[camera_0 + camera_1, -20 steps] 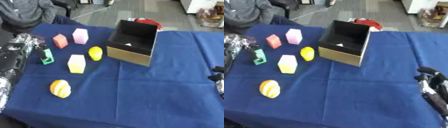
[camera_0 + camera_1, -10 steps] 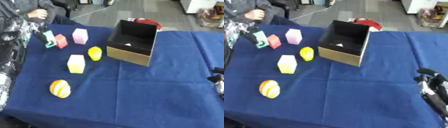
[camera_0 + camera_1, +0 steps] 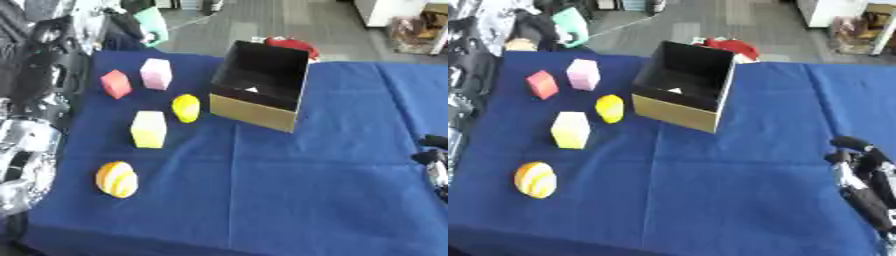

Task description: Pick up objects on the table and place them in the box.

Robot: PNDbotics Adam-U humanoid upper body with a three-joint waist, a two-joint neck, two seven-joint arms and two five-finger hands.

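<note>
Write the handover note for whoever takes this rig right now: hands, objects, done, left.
Left hand: raised at the table's far left corner, fingers curled round the green block.
Right hand: idle at the right edge, holding nothing; its fingers are too unclear to call.
Open black-lined cardboard box: far centre; something small and pale shows inside.
On the blue cloth: red block, pink block, yellow egg-shaped piece, yellow block, orange striped ball.
Left: drop the green block in the box, then the other five.

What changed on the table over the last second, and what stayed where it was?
The left hand took the green object off the cloth near the table's left edge and has raised it up and toward the far edge. The pink, red and yellow pieces, the striped ball, the box and the right hand stayed put.
</note>
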